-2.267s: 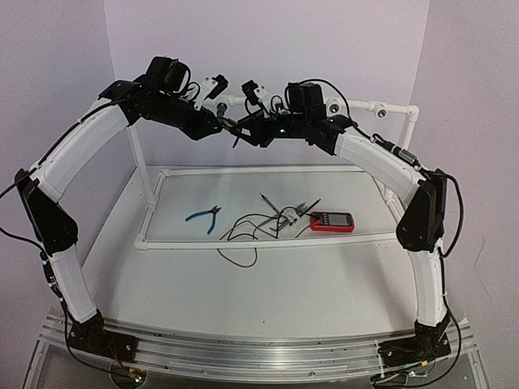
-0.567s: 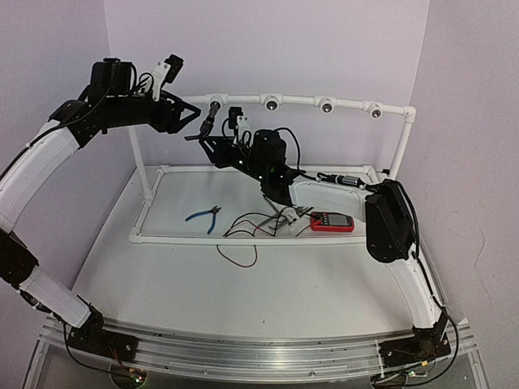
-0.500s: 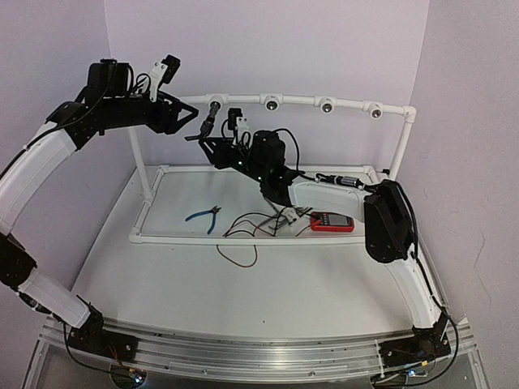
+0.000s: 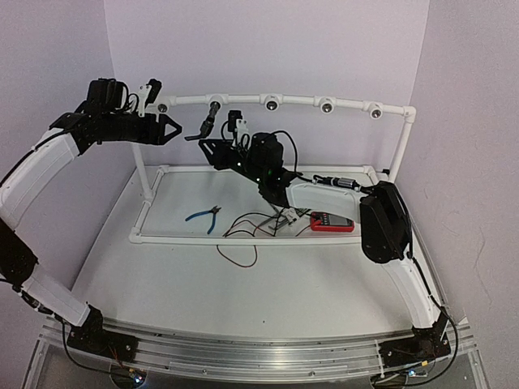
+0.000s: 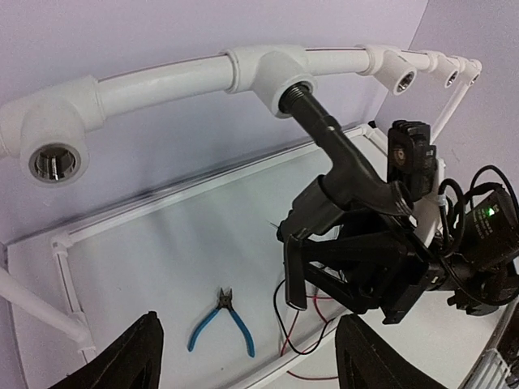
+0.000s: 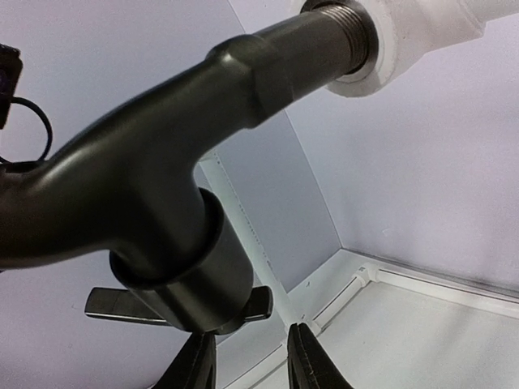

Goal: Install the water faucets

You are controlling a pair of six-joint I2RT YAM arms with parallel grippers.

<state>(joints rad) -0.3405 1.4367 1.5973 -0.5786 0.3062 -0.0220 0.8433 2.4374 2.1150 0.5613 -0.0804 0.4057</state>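
Pictured at the pipe frame: right end effector (image 6: 251,361) set to a narrow gap just under the valve neck of the small dark grey-black metal water faucet (image 6: 162,186), with nothing visible between the fingers. Impossible to tell whether either finger touches the metal. Shows the faucet's threaded end entered in a round white pipe socket (image 6: 405,40), second from the left on the raised white plastic pipe rail (image 4: 349,103), with a few threads exposed at the mouth. Seemingly not yet screwed fully home. Best to close squarely on the stout body rather than the thin flat lever handle (image 6: 105,304), then turn about the socket's own axis in short bites, pressing gently inward to avoid cross-threading. Worth finishing with the spout pointing down. Off to the left, well apart from the faucet: left end effector (image 5: 251,356), spread wide and empty. Wise to keep it out of the faucet's sweep. Below, on the white surface (image 4: 284,284), blue-handled pliers (image 4: 203,216) and a red multimeter (image 4: 332,221), neither in play.
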